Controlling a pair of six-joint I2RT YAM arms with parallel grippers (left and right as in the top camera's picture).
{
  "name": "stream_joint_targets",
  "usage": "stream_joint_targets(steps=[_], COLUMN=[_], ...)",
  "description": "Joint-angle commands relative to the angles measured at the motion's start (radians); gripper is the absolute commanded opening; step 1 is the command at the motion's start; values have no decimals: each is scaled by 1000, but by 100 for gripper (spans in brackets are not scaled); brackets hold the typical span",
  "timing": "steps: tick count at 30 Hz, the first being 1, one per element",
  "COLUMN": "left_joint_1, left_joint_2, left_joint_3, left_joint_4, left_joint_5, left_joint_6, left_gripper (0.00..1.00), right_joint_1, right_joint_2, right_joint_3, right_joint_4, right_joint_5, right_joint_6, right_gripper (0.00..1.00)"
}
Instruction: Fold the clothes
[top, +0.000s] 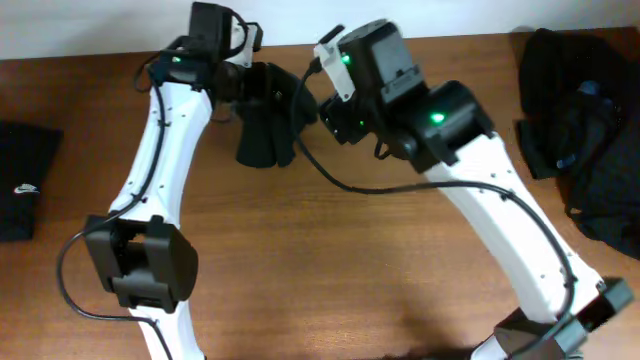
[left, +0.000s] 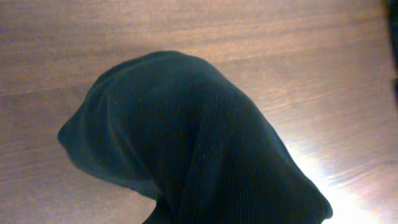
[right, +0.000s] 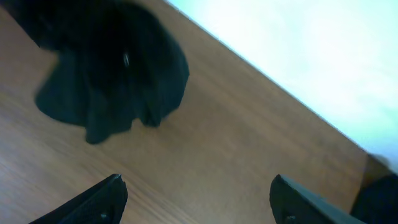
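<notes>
Overhead: brown wooden table (top: 330, 270), white wall (top: 80, 25) behind. At the far middle the left gripper (top: 262, 88) is pinching a bunched black garment (top: 265, 130). There's a folded black one (top: 20, 185) at the left edge and a black heap (top: 585, 130) on the right.

Left wrist: just ribbed dark fabric over wood.

Right wrist: right gripper (right: 199, 199) spread wide, nothing in it, the garment hanging beyond.

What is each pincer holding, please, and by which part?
Left pincer grips the black garment by its bunched top; right pincer is open, holding nothing.
</notes>
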Motion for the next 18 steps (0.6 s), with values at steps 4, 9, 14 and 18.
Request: stream_joint_targets(steps=[4, 9, 14, 18], left_joint_1=[5, 4, 4, 4], left_joint_2=[-8, -8, -8, -8], left_joint_3=[157, 229, 264, 268], left_joint_4=[-117, -197, -229, -234], left_joint_5=[84, 98, 111, 113], left_joint_6=[-35, -34, -34, -34], left_gripper=[0, 0, 0, 0], right_joint_1=[-2, -10, -8, -8], right_joint_2=[19, 29, 37, 37], right_joint_3=[-51, -51, -100, -163], right_joint_4=[88, 89, 111, 158], right_joint_5=[27, -39, -143, -165], right_joint_6=[10, -29, -133, -153], right_gripper=[88, 73, 81, 86])
